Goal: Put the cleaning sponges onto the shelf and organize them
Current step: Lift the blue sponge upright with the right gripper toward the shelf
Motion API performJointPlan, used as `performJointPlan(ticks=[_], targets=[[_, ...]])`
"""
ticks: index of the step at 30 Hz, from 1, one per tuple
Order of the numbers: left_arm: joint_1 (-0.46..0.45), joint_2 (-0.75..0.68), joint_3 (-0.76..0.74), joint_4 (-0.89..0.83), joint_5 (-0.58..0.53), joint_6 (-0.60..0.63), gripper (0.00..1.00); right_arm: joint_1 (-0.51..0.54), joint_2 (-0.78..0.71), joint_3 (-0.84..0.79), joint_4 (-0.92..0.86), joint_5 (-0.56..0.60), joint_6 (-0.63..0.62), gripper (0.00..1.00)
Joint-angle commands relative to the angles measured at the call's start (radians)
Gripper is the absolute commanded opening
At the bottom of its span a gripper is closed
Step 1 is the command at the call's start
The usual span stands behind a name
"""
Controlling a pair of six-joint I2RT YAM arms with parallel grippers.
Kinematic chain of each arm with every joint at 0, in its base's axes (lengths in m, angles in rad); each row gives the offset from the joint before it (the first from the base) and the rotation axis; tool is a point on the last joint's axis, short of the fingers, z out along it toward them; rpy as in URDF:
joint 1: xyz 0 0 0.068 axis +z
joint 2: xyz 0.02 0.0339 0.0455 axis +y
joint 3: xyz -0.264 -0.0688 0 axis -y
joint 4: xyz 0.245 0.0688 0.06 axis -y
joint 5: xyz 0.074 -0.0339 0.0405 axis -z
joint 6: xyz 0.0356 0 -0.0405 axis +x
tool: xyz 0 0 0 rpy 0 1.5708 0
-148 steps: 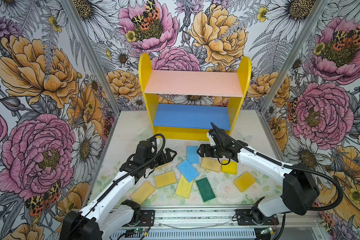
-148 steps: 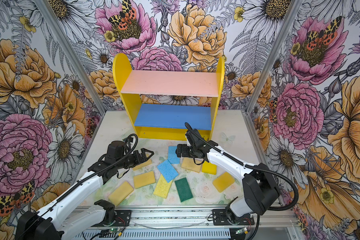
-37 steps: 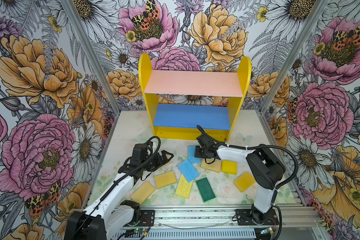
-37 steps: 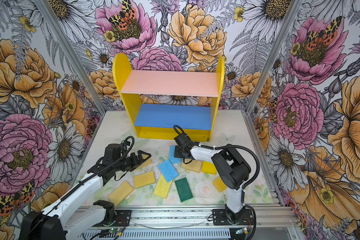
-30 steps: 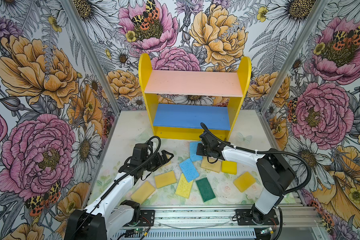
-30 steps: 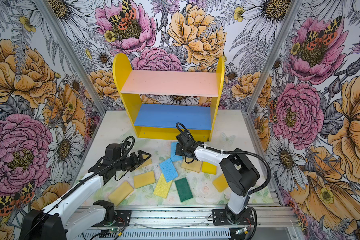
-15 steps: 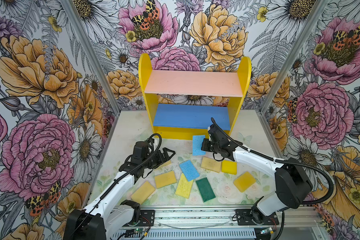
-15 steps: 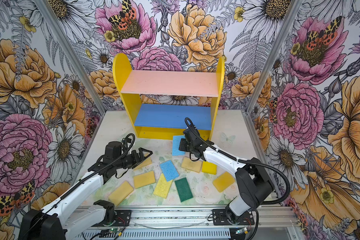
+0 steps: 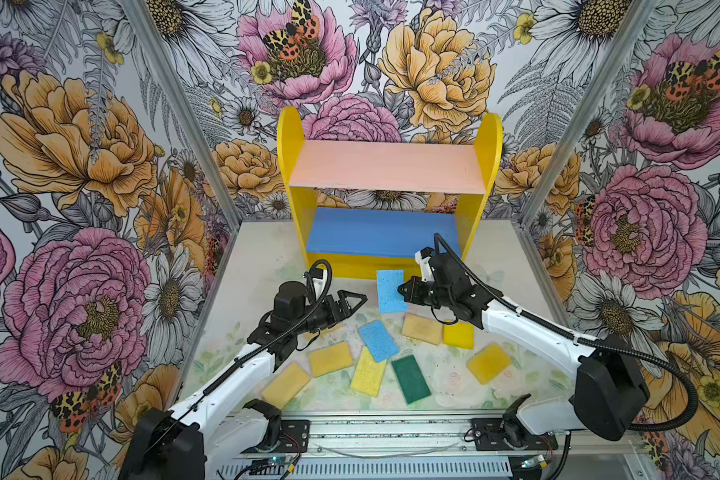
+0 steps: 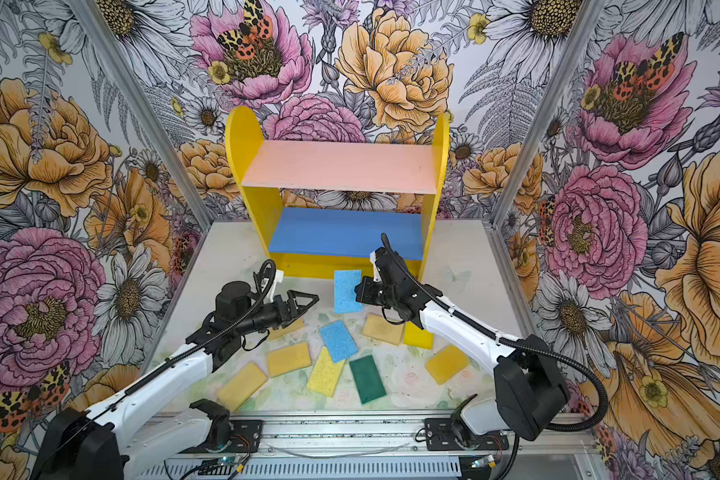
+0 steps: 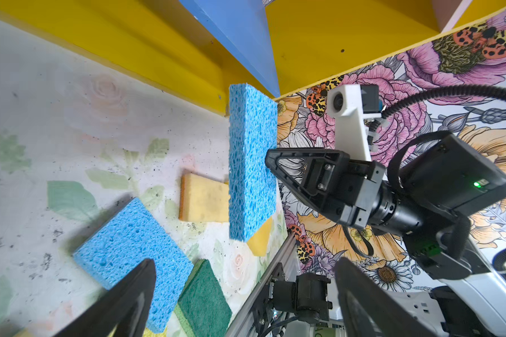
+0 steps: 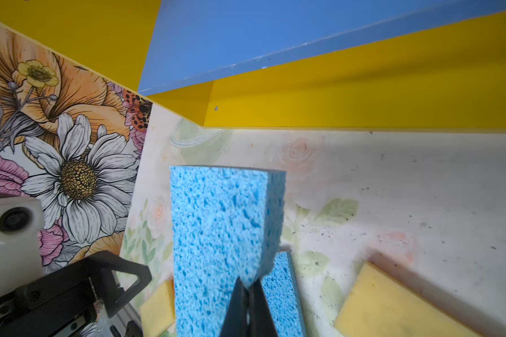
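Blue sponge (image 9: 390, 291) is up off the table (image 9: 258, 266) right now, pinched by one edge in the right claw (image 9: 403, 289). The jaws are clamped on it with such a thin bite that in the right wrist view the two black fingers (image 12: 235, 309) look nearly pressed together under it. It hangs low, just in front of the shelf (image 9: 488, 158), by the yellow base strip, with its broad face turned up toward the top cameras. In both top views its far end overlaps that strip, but the right wrist view shows bare table between them, so I'd call it near, not touching. Left claw (image 9: 352, 305) hovers over the table just left of it, jaws spread wide, tips aimed at the held sponge. Everything else lies flat on the table in front of the shelf. The second blue sponge (image 9: 378, 340) sits between the arms, turned at an angle, its near corner overlapping the pale yellow sponge (image 9: 368, 372). The green sponge (image 9: 411, 379) is just right of that one. The tan sponges (image 9: 331, 358) are scattered about: two on the left near the left arm, one tucked under the right arm and touching the bright yellow sponge (image 9: 458, 336), and what looks like another peeking out from under the left claw, mostly hidden; a golden-yellow one is off by itself on the right.
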Motion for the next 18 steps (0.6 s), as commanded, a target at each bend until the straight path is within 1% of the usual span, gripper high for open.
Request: performJointPlan(ticks=[1,3,5,8,13,14,16,18], targets=[[-0.007,0.030,0.008,0.178,0.033,-0.067,0.92,0.003,0.011,0.066,0.035,-0.175,-0.013,0.00],[-0.017,0.057,0.008,0.229,0.035,-0.086,0.89,0.015,0.028,0.083,0.035,-0.222,-0.026,0.00],[-0.030,0.080,0.020,0.231,0.036,-0.080,0.87,0.028,0.033,0.092,0.035,-0.237,-0.034,0.00],[-0.039,0.103,0.024,0.238,0.030,-0.079,0.82,0.037,0.031,0.099,0.035,-0.243,-0.038,0.00],[-0.041,0.111,0.029,0.244,0.019,-0.081,0.71,0.039,0.028,0.097,0.035,-0.249,-0.041,0.00],[-0.040,0.112,0.030,0.247,0.019,-0.083,0.66,0.039,0.028,0.097,0.035,-0.248,-0.041,0.00],[-0.042,0.115,0.033,0.251,0.022,-0.081,0.53,0.039,0.028,0.097,0.035,-0.251,-0.041,0.00],[-0.042,0.123,0.033,0.262,0.024,-0.086,0.33,0.041,0.025,0.099,0.035,-0.251,-0.040,0.00]])
